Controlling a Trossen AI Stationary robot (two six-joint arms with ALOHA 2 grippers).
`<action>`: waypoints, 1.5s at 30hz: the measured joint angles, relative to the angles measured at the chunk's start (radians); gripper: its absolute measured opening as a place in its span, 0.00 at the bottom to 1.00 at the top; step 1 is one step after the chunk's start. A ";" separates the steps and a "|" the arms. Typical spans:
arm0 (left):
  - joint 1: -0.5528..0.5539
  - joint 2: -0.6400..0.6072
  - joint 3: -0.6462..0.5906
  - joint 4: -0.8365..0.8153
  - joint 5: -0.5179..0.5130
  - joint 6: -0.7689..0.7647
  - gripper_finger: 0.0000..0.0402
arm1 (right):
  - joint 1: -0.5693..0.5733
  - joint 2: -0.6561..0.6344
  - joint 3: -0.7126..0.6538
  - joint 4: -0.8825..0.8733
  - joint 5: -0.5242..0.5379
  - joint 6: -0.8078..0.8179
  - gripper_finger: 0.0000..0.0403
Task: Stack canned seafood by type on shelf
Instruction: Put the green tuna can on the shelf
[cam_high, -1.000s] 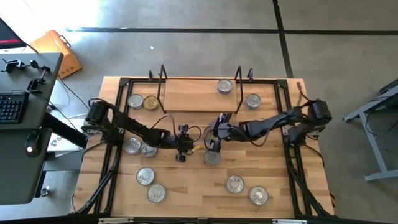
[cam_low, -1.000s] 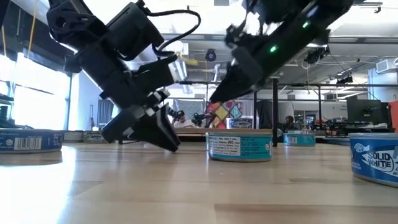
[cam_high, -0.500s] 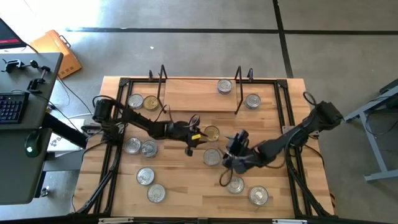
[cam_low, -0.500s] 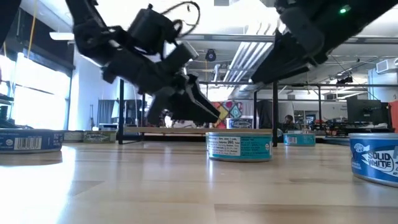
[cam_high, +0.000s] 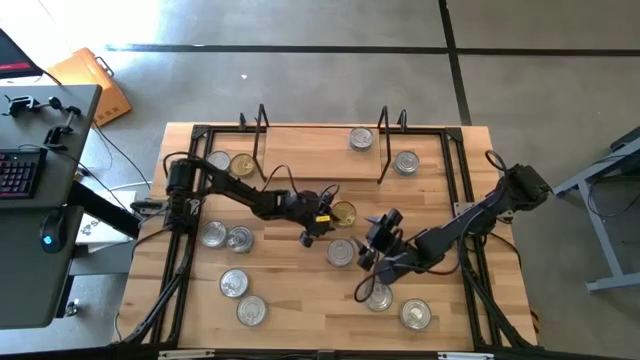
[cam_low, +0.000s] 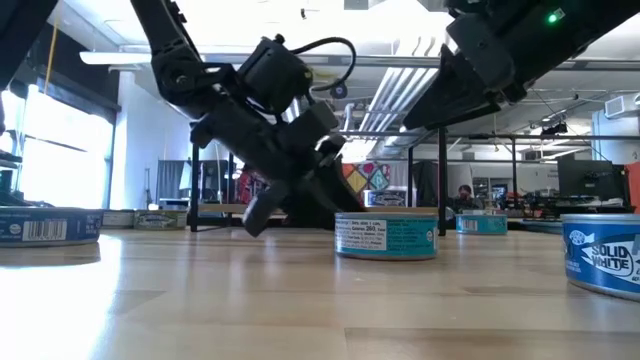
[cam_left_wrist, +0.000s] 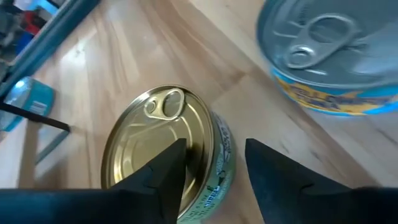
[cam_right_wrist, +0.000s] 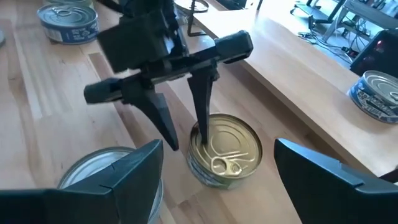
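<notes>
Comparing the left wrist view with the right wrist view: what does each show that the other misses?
Only the left wrist view shows a pale blue box-like thing by a dark bar. Only the right wrist view shows the left gripper from outside, one finger on the lid, plus the light wooden shelf board. Both show the short round gold-topped tin and a neighbouring silver-topped tin.

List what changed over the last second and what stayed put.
The left claw moved over the gold-top tin at mid-table, and its fingers are now closing, one over the lid, one outside the rim. The right claw, open, pulled back from the silver tin toward the table's front right. The tins stayed put.
</notes>
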 joint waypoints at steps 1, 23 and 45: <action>0.000 0.005 0.001 0.004 -0.006 0.002 0.34 | -0.002 0.000 0.000 0.000 0.000 0.000 0.74; -0.154 -0.182 -0.011 -0.318 -0.332 -0.077 0.00 | -0.001 0.000 0.000 -0.004 0.000 0.094 0.74; 0.168 -0.440 -0.035 -0.322 -0.171 0.052 0.00 | -0.008 0.114 0.000 0.041 0.020 0.140 0.74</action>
